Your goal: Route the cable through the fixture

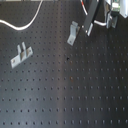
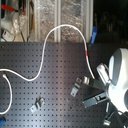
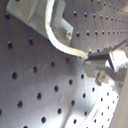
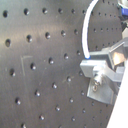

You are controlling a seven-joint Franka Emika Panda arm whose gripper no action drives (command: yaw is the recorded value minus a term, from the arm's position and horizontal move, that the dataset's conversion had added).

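In both wrist views the tool (image 3: 92, 62) is pinched on the end of the cable (image 3: 57, 42), its jaws closed narrow around the white cord just above the black perforated tabletop (image 3: 35, 85). Close beside it in the first wrist view stands one metal bracket (image 3: 47, 17), with the cord curving past its upright. In the second exterior view the tool (image 2: 89, 82) sits right next to that bracket (image 2: 76, 88), near the second exterior view's right side, and the cable (image 2: 50, 37) runs from it up in a high arch, then drops across the board toward the second exterior view's left edge. A second bracket (image 2: 37, 105) stands well apart, nearer the second exterior view's lower left; the cord does not appear to pass through either one yet. Farther off, the first exterior view shows the near bracket (image 1: 73, 33), the other bracket (image 1: 21, 54) and a loose loop of cable (image 1: 27, 22) at the board's far corner. The main risks, as I judge them: the thin cord slipping from the pinch, the tip snagging on the bracket's edge rather than threading its slot, or the long slack arch pulling the end sideways as the arm moves.
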